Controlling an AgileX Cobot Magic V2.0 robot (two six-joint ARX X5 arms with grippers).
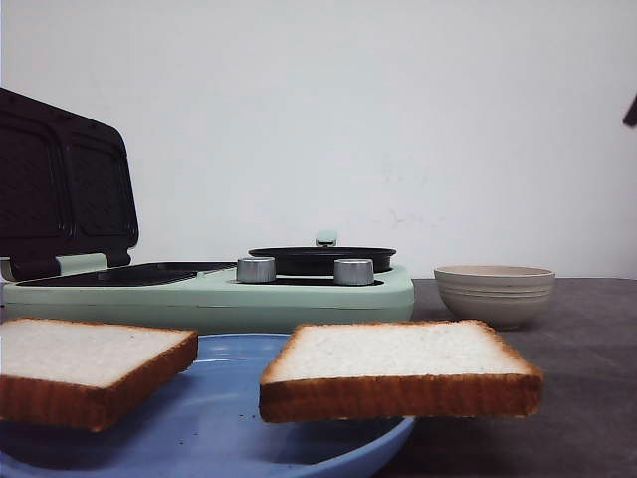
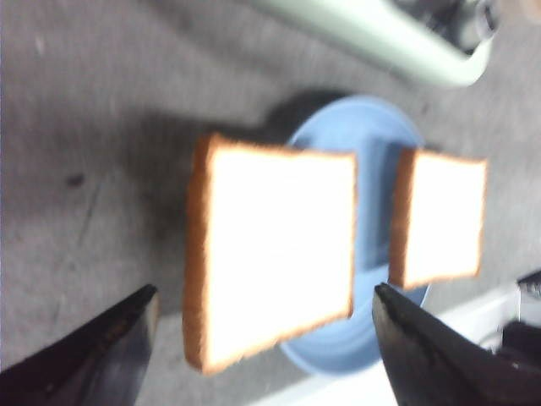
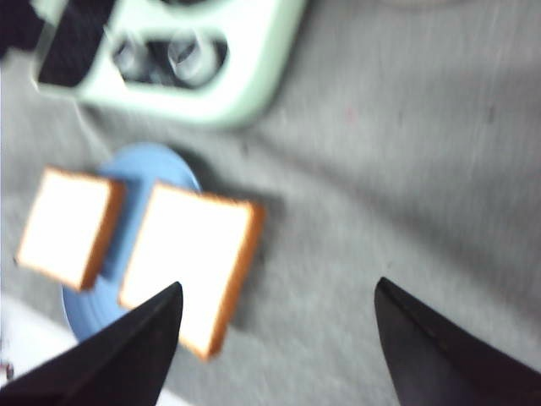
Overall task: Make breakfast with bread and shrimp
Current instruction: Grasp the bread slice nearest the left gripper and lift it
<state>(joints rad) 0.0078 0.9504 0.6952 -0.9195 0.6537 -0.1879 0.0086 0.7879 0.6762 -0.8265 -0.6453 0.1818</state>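
Observation:
Two square slices of white bread lie on a blue plate, one on the left and one on the right, both overhanging its rim. The shrimp is out of view. My left gripper is open and empty, hovering above the left slice; the right slice lies beyond it. My right gripper is open and empty, above the bare table next to the right slice; the left slice is farther off. Only the tip of my right gripper's jaws shows in the front view, at the right edge.
A mint-green breakfast maker stands behind the plate, with its dark lid raised, two silver knobs and a small black pan. A beige bowl stands to its right; its inside is hidden. The table is grey.

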